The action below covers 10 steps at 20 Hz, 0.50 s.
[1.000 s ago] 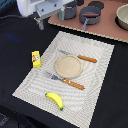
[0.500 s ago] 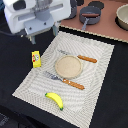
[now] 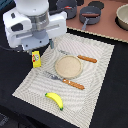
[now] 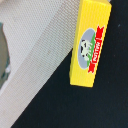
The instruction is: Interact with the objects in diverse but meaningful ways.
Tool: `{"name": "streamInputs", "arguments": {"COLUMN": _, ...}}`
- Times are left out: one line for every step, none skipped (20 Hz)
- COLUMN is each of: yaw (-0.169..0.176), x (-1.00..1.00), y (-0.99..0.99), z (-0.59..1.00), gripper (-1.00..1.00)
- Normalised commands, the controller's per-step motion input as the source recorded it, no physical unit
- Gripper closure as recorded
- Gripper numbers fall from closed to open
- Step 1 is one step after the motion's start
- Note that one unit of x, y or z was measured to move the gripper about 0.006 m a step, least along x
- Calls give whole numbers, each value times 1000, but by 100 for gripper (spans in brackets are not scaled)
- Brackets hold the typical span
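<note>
The black table (image 3: 107, 95) carries a pale woven rectangular placemat (image 3: 97, 75) at its middle, and a reddish-brown surface (image 3: 107, 22) adjoins its far edge. The white robot arm (image 3: 35, 22) hangs over the mat's far corner on the exterior view's left; its hand is wide open and holds nothing. On the mat's centre sits a tan round plate (image 3: 68, 66) with nothing in it. A wooden-handled knife (image 3: 80, 58) lies along the plate's far side, a wooden-handled fork (image 3: 67, 81) along its near side. A yellow banana (image 3: 55, 99) lies by the mat's near edge. A yellow rectangular block (image 3: 36, 58) (image 4: 90, 42), labelled with a cow picture, stands just off the mat's edge. Dark pans (image 3: 90, 14) rest on the reddish surface; their contents cannot be made out
</note>
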Motion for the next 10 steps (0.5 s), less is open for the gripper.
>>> {"name": "streamInputs", "arguments": {"yaw": -52, "x": -426, "y": 23, "z": -537, "gripper": -100}}
{"name": "streamInputs", "arguments": {"yaw": -45, "x": -457, "y": 11, "z": -531, "gripper": -100}}
{"name": "streamInputs", "arguments": {"yaw": -35, "x": -511, "y": 29, "z": -514, "gripper": -100}}
{"name": "streamInputs", "arguments": {"yaw": -29, "x": -540, "y": 37, "z": -494, "gripper": -100}}
{"name": "streamInputs", "arguments": {"yaw": -29, "x": -554, "y": 69, "z": -489, "gripper": -100}}
{"name": "streamInputs", "arguments": {"yaw": -28, "x": -600, "y": 74, "z": -489, "gripper": -100}}
{"name": "streamInputs", "arguments": {"yaw": -25, "x": -623, "y": 77, "z": -469, "gripper": -100}}
{"name": "streamInputs", "arguments": {"yaw": -20, "x": -631, "y": 94, "z": -454, "gripper": -100}}
{"name": "streamInputs", "arguments": {"yaw": -17, "x": -643, "y": 103, "z": -420, "gripper": -100}}
{"name": "streamInputs", "arguments": {"yaw": -14, "x": -657, "y": 126, "z": -414, "gripper": -100}}
